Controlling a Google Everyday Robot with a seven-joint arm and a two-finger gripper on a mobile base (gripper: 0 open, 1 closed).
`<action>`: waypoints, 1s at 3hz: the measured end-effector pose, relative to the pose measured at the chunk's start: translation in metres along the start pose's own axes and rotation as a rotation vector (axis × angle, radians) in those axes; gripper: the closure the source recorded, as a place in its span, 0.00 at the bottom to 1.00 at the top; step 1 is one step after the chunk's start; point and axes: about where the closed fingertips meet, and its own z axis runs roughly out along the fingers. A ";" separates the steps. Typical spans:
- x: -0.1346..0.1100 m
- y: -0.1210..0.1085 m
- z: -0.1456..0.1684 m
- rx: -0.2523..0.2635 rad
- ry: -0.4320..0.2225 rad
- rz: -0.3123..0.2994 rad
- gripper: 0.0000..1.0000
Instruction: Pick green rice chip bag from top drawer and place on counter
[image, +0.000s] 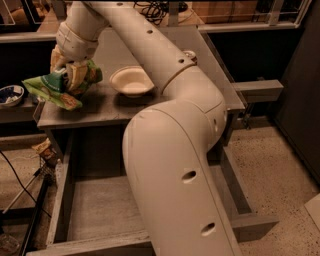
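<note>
Hand (71, 75) is clamped on the bag (52, 89), holding it over the counter's (115, 107) left front corner, beside the bowl (131, 81). That bag looks light, soft and crinkly, probably slippery; pinching a crumpled upper fold seems safest. Drawer (100, 215) stands open below.

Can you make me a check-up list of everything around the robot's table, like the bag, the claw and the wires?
Surface: counter, grey and flat.
Job's things: green rice chip bag at the counter's left edge, partly sticking out past it; top drawer pulled open, nothing seen in the part that shows.
Clutter: white bowl on the counter; patterned bowl on the left side shelf; tan wrapper left of the drawer.
Grippers: claw over the counter's left edge, shut on the bag.
Cables: black cable down at the left.
Surroundings: speckled floor.
</note>
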 end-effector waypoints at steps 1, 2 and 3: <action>0.002 -0.002 0.003 0.001 -0.009 0.000 1.00; 0.002 -0.002 0.003 0.001 -0.009 0.000 0.81; 0.002 -0.002 0.003 0.001 -0.009 0.000 0.58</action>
